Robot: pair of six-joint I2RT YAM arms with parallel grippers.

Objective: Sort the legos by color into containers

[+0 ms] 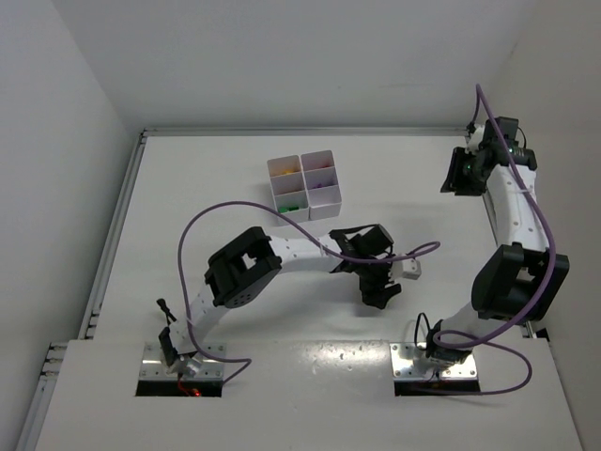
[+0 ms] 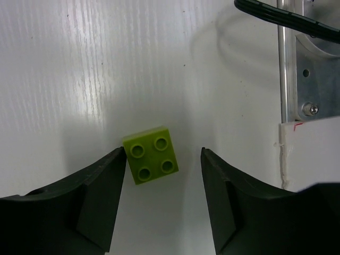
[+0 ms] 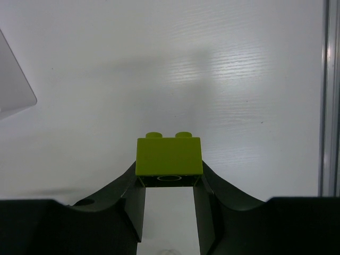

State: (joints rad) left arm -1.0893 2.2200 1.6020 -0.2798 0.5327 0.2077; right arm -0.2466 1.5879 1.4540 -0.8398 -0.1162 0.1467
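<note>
Lime lego (image 2: 151, 155) lies studs-up on the table (image 1: 188, 169), between the left gripper's (image 2: 163, 154) spread jaws, touching one finger and clear of the other. Closing off-centre may spin it or squirt it away. At eleven o'clock from there stands the tray (image 1: 326, 197). At three o'clock of the tray, the right gripper (image 3: 169, 180) clamps a second lime lego (image 3: 169, 156). The tabletop is glossy white, the walls bare.

Bright, even overhead light washes the white desk (image 1: 235, 169), leaving soft glare streaks in both wrist views. The dark fingers (image 2: 79, 204) cast faint, diffuse shadows. Focus is sharp, only the nearest finger edges slightly soft.
</note>
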